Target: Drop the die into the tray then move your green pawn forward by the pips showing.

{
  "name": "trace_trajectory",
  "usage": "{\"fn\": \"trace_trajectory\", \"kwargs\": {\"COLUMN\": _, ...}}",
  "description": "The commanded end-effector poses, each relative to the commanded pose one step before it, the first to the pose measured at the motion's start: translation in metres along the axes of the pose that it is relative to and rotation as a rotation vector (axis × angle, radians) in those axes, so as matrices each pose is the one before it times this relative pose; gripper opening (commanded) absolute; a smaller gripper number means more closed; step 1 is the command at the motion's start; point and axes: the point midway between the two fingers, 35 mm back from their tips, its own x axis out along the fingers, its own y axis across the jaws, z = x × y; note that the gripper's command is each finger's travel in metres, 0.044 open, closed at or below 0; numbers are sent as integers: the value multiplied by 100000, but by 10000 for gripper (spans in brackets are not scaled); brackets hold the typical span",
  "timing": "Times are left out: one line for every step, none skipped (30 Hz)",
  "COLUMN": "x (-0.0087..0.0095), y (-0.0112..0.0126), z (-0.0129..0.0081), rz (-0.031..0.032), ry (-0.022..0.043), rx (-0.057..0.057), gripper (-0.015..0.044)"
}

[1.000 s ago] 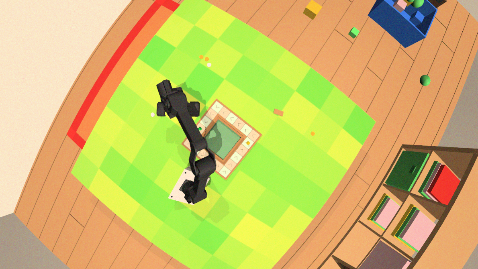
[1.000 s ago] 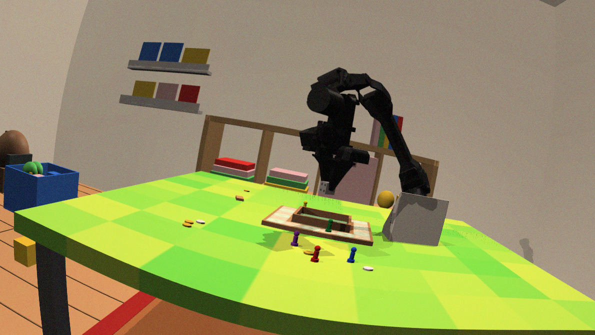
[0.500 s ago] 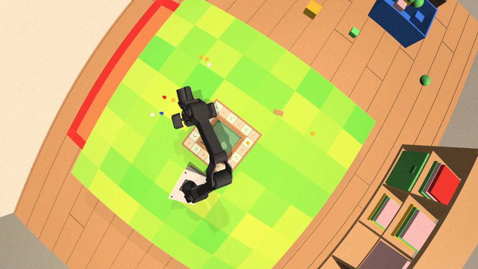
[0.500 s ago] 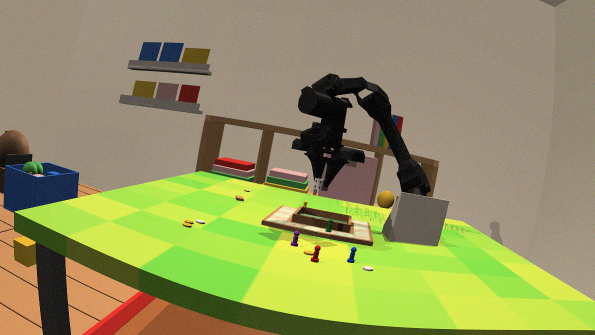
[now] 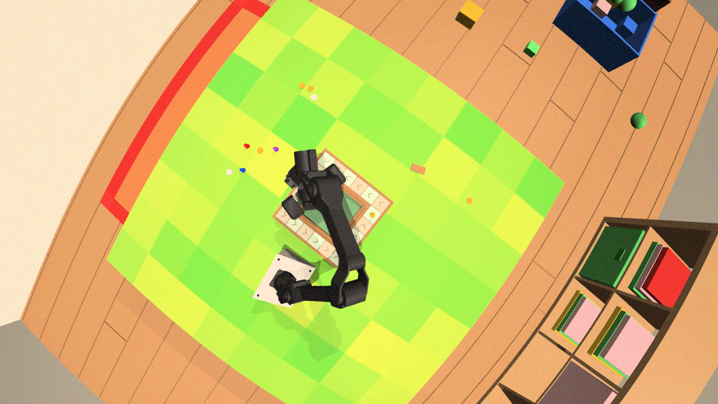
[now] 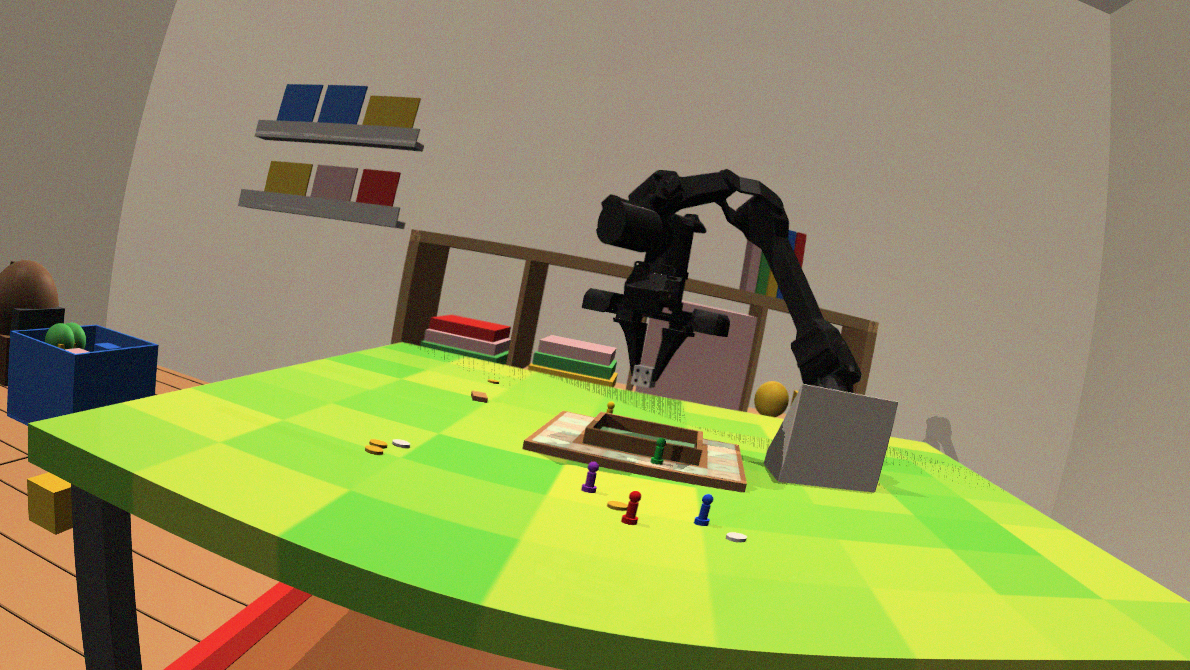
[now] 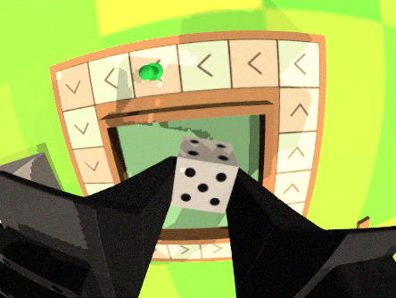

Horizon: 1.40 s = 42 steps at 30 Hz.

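In the exterior view, going left to right, a purple pawn, a red pawn and a blue pawn stand on the worktop at lower centre, in front of the board. Above them the green pawn stands on the board's near track, beside the tray. The gripper hangs above the board at mid-frame, pinching the die between its fingers. In the wrist view the die sits at centre over the tray's green floor, with the green pawn at upper left.
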Motion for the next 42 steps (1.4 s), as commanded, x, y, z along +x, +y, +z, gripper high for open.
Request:
{"fn": "trace_trajectory", "kwargs": {"x": 619, "y": -195, "z": -2363, "rz": -426, "ry": 620, "rx": -10935, "gripper": 0}}
{"fn": "trace_trajectory", "kwargs": {"x": 146, "y": 52, "z": -500, "rz": -18, "ry": 139, "rx": -2375, "gripper": 0}}
{"fn": "trace_trajectory", "kwargs": {"x": 149, "y": 74, "z": -495, "rz": -13, "ry": 146, "rx": -2373, "gripper": 0}}
{"fn": "trace_trajectory", "kwargs": {"x": 152, "y": 95, "z": -489, "rz": -8, "ry": 154, "rx": -2372, "gripper": 0}}
{"fn": "trace_trajectory", "kwargs": {"x": 155, "y": 117, "z": -482, "rz": -2, "ry": 162, "rx": -2371, "gripper": 0}}
{"fn": "trace_trajectory", "kwargs": {"x": 158, "y": 137, "z": -474, "rz": 5, "ry": 169, "rx": -2369, "gripper": 0}}
{"fn": "trace_trajectory", "kwargs": {"x": 161, "y": 158, "z": -466, "rz": 12, "ry": 176, "rx": -2370, "gripper": 0}}
{"fn": "trace_trajectory", "kwargs": {"x": 163, "y": 178, "z": -456, "rz": 19, "ry": 182, "rx": -2367, "gripper": 0}}
{"fn": "trace_trajectory", "kwargs": {"x": 135, "y": 161, "z": -364, "rz": 22, "ry": 154, "rx": -1931, "gripper": 0}}
{"fn": "trace_trajectory", "kwargs": {"x": 82, "y": 103, "z": -214, "rz": 16, "ry": 94, "rx": -1158, "gripper": 0}}
{"fn": "trace_trajectory", "kwargs": {"x": 28, "y": 36, "z": -71, "rz": 6, "ry": 32, "rx": -386, "gripper": 0}}
{"fn": "trace_trajectory", "kwargs": {"x": 0, "y": 0, "z": 0, "rz": 0, "ry": 0, "rx": 0, "gripper": 0}}
{"fn": "trace_trajectory", "kwargs": {"x": 0, "y": 0, "z": 0, "rz": 0, "ry": 0, "rx": 0, "gripper": 0}}
{"fn": "trace_trajectory", "kwargs": {"x": 0, "y": 0, "z": 0, "rz": 0, "ry": 0, "rx": 0, "gripper": 0}}
{"fn": "trace_trajectory", "kwargs": {"x": 0, "y": 0, "z": 0, "rz": 0, "ry": 0, "rx": 0, "gripper": 0}}
{"fn": "trace_trajectory", "kwargs": {"x": 30, "y": 24, "z": 4, "rz": 275, "ry": -482, "rx": 1, "gripper": 0}}
{"fn": "trace_trajectory", "kwargs": {"x": 89, "y": 69, "z": 13, "rz": 808, "ry": -1454, "rx": 2, "gripper": 0}}
{"fn": "trace_trajectory", "kwargs": {"x": 140, "y": 108, "z": 23, "rz": 1283, "ry": -2447, "rx": 1, "gripper": 0}}
{"fn": "trace_trajectory", "kwargs": {"x": 159, "y": 122, "z": 30, "rz": 1467, "ry": -3044, "rx": -3, "gripper": 0}}
{"fn": "trace_trajectory", "kwargs": {"x": 146, "y": 109, "z": 32, "rz": 1346, "ry": -3087, "rx": -9, "gripper": 0}}
{"fn": "trace_trajectory", "kwargs": {"x": 132, "y": 97, "z": 33, "rz": 1223, "ry": -3122, "rx": -17, "gripper": 0}}
{"fn": "trace_trajectory", "kwargs": {"x": 118, "y": 84, "z": 34, "rz": 1100, "ry": -3154, "rx": -27, "gripper": 0}}
{"fn": "trace_trajectory", "kwargs": {"x": 104, "y": 72, "z": 34, "rz": 975, "ry": -3183, "rx": -39, "gripper": 0}}
{"fn": "trace_trajectory", "kwargs": {"x": 90, "y": 60, "z": 35, "rz": 849, "ry": -3207, "rx": -52, "gripper": 0}}
{"fn": "trace_trajectory", "kwargs": {"x": 76, "y": 49, "z": 36, "rz": 724, "ry": -3227, "rx": -68, "gripper": 0}}
{"fn": "trace_trajectory", "kwargs": {"x": 109, "y": 73, "z": 6, "rz": 664, "ry": -3211, "rx": -105, "gripper": 0}}
{"fn": "trace_trajectory", "kwargs": {"x": 96, "y": 63, "z": 7, "rz": 539, "ry": -3270, "rx": -123, "gripper": 0}}
{"fn": "trace_trajectory", "kwargs": {"x": 81, "y": 52, "z": 7, "rz": 403, "ry": -3280, "rx": -142, "gripper": 0}}
{"fn": "trace_trajectory", "kwargs": {"x": 66, "y": 41, "z": 8, "rz": 268, "ry": -3285, "rx": -163, "gripper": 0}}
{"fn": "trace_trajectory", "kwargs": {"x": 51, "y": 31, "z": 9, "rz": 133, "ry": -3286, "rx": -186, "gripper": 0}}
{"fn": "trace_trajectory", "kwargs": {"x": 37, "y": 20, "z": 9, "rz": -1, "ry": -3282, "rx": -211, "gripper": 0}}
{"fn": "trace_trajectory", "kwargs": {"x": 22, "y": 10, "z": 10, "rz": -135, "ry": -3273, "rx": -238, "gripper": 0}}
{"fn": "trace_trajectory", "kwargs": {"x": 8, "y": 0, "z": 10, "rz": -267, "ry": -3260, "rx": -266, "gripper": 0}}
{"fn": "trace_trajectory", "kwargs": {"x": -7, "y": -9, "z": 11, "rz": -399, "ry": -3243, "rx": -297, "gripper": 0}}
{"fn": "trace_trajectory", "kwargs": {"x": -21, "y": -19, "z": 12, "rz": -529, "ry": -3221, "rx": -330, "gripper": 0}}
{"fn": "trace_trajectory", "kwargs": {"x": 56, "y": 30, "z": -11, "rz": -616, "ry": -3141, "rx": -361, "gripper": 0}}
{"fn": "trace_trajectory", "kwargs": {"x": 42, "y": 23, "z": -11, "rz": -762, "ry": -3175, "rx": -404, "gripper": 0}}
{"fn": "trace_trajectory", "kwargs": {"x": 27, "y": 15, "z": -11, "rz": -894, "ry": -3139, "rx": -442, "gripper": 0}}
{"fn": "trace_trajectory", "kwargs": {"x": 12, "y": 7, "z": -10, "rz": -1023, "ry": -3098, "rx": -482, "gripper": 0}}
{"fn": "trace_trajectory", "kwargs": {"x": -2, "y": -1, "z": -10, "rz": -1150, "ry": -3053, "rx": -524, "gripper": 0}}
{"fn": "trace_trajectory", "kwargs": {"x": -16, "y": -8, "z": -9, "rz": -1274, "ry": -3003, "rx": -568, "gripper": 0}}
{"fn": "trace_trajectory", "kwargs": {"x": -30, "y": -15, "z": -9, "rz": -1391, "ry": -2941, "rx": -612, "gripper": 0}}
